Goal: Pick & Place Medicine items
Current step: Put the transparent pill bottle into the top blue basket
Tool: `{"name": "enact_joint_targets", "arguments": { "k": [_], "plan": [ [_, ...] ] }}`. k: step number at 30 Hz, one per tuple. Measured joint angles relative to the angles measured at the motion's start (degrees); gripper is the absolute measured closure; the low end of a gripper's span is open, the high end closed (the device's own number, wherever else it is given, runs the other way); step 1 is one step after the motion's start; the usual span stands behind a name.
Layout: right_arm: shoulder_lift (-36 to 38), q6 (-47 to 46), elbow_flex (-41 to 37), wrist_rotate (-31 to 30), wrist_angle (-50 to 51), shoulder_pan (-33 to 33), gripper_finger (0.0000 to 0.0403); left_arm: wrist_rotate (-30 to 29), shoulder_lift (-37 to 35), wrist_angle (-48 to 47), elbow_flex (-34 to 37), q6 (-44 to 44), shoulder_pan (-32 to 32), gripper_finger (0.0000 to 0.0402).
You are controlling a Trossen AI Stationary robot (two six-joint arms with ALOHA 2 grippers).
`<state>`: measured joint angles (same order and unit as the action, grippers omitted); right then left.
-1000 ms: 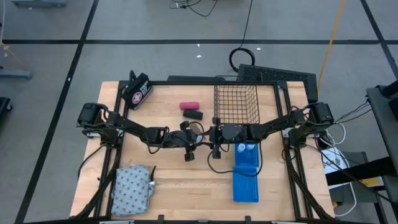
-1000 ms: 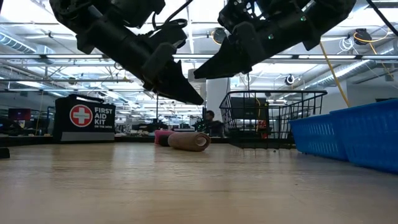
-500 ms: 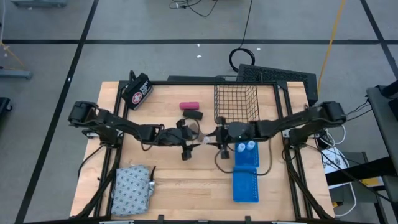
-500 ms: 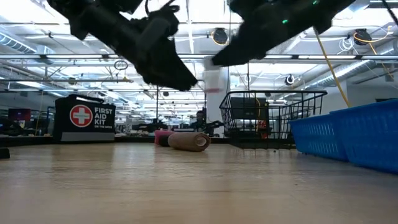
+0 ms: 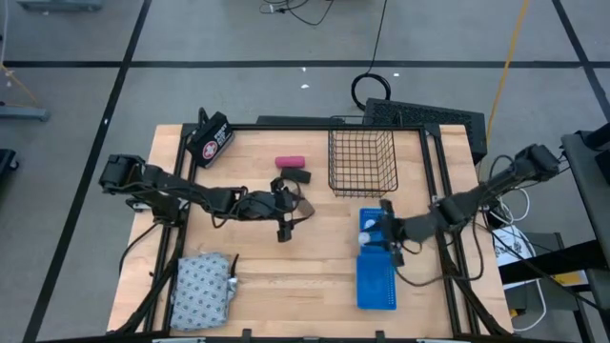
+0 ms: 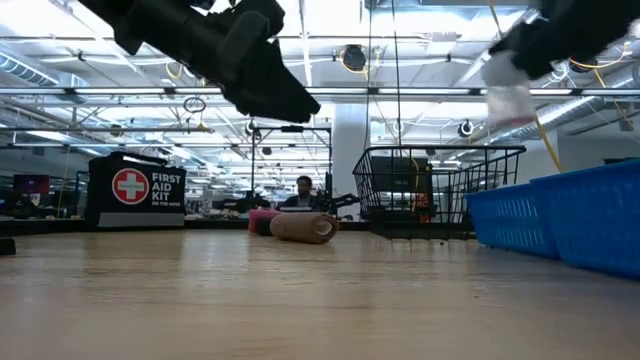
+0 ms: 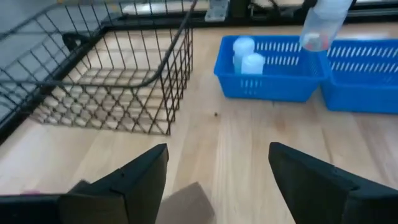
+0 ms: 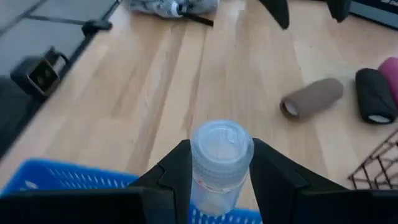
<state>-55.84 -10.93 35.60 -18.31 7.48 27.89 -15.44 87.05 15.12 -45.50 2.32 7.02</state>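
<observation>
White bottle (image 8: 221, 163) sits clamped in the right gripper (image 8: 217, 180); left gripper (image 7: 214, 180) gapes wide, holding nothing.

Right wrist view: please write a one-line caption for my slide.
Right claw holds a white bottle above the blue tray, rolls lying on the table beyond.

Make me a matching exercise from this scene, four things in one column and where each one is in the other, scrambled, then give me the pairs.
Things:
1. small white round plastic bottle
2. two more white round bottles
3. brown oblong roll
4. grey-white patterned soft pouch

Places:
A. lying on the bare wooden table beside the black roll
B. clamped between the right gripper jaws, above the blue tray
C. at the table's near left corner
D. standing inside the blue plastic slotted tray

Pairs: 1-B, 2-D, 3-A, 4-C
</observation>
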Motion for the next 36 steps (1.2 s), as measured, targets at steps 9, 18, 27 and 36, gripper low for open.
{"name": "enact_joint_targets", "arguments": {
  "k": [9, 18, 27, 36],
  "plan": [
    [5.4, -0.5, -15.5, -10.3, -10.1, 8.9, 0.0284, 0.0, 1.1, 4.7, 0.0, 0.0, -1.0, 0.0121],
    [5.4, -3.2, -20.0, -10.2, -13.3, 9.3, 0.0284, 0.5, 1.2, 4.6, 0.0, 1.2, -1.0, 0.0111],
    [5.4, -5.2, -22.8, -11.7, -13.3, 9.2, 0.0274, 0.5, 1.2, 4.7, 0.0, 1.3, -1.0, 0.0126],
    [5.4, -9.4, -23.6, -11.5, -13.3, 9.2, 0.0225, 0.5, 1.2, 4.7, 0.0, 2.8, -1.0, 0.0128]
  ]
}}
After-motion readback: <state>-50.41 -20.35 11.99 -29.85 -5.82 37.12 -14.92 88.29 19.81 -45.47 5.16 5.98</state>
